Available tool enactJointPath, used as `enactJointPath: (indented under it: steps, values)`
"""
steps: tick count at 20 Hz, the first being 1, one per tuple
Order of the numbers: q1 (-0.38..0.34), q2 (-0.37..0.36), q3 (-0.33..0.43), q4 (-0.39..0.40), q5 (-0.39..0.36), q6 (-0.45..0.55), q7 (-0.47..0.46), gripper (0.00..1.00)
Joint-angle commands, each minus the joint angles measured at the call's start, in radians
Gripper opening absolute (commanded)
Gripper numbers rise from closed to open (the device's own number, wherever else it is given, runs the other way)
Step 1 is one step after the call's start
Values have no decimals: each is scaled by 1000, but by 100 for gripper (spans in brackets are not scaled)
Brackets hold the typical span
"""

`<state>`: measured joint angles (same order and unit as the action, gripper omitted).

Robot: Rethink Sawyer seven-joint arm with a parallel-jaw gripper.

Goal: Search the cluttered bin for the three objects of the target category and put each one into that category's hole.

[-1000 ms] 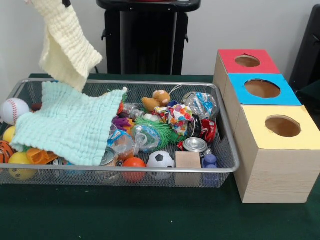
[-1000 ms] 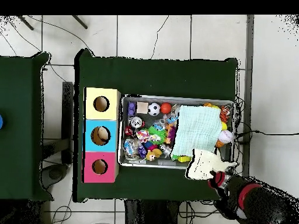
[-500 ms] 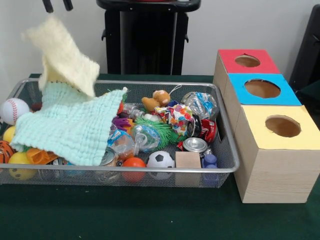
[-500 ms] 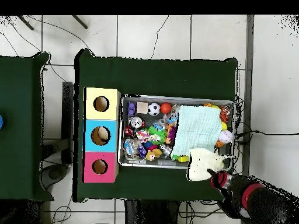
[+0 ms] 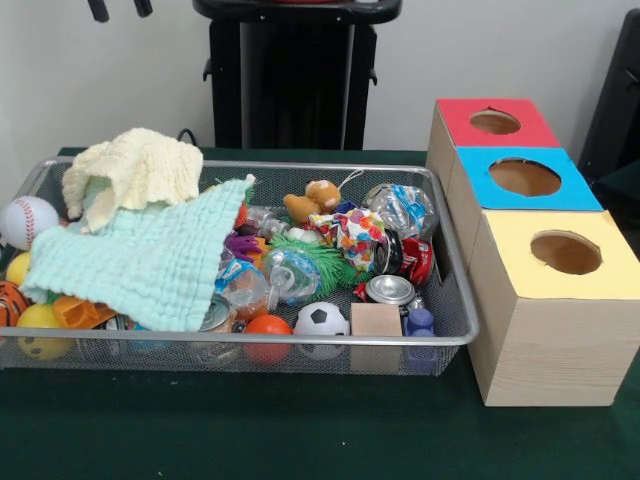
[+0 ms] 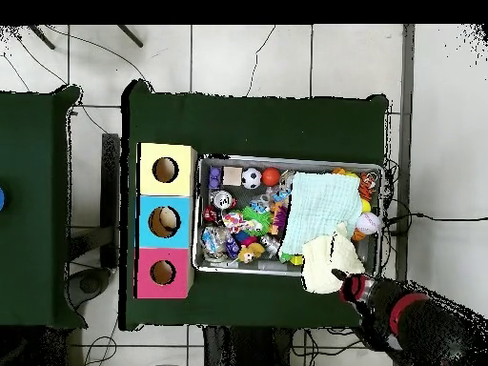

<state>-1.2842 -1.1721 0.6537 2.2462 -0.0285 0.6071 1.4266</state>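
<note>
My gripper (image 5: 120,8) shows only as two dark fingertips at the top left edge, spread open with nothing between them. Below it a pale yellow cloth (image 5: 135,170) lies crumpled on the far left corner of the wire bin (image 5: 300,342), partly over a mint green cloth (image 5: 150,255) that hides the bin's left half. In the overhead view the gripper (image 6: 346,283) hangs just outside the bin's edge, beside the yellow cloth (image 6: 331,259). Red (image 5: 495,122), blue (image 5: 525,178) and yellow (image 5: 565,255) boxes, each with a round hole, stand right of the bin.
The bin's uncovered right half holds a soccer ball (image 5: 320,320), an orange ball (image 5: 268,327), a wooden block (image 5: 376,320), cans (image 5: 390,290), a green spiky toy (image 5: 320,262) and a plush (image 5: 312,200). A baseball (image 5: 28,220) and yellow ball (image 5: 40,320) sit at the left end.
The yellow cloth was hanging from the gripper a second ago; it has been let go and has dropped onto the bin's far left corner. The gripper stays up, open.
</note>
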Motion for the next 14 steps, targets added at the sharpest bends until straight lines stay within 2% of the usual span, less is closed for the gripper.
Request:
enactJointPath:
  steps: [1,4,10,14]
  values:
    - [86,-57,62,-39,14,18,2,100]
    - [138,-43,36,-64,13,37,47,100]
    - [267,4,-46,-136,-76,34,126,100]
    - [364,81,-117,-201,-129,11,177,100]
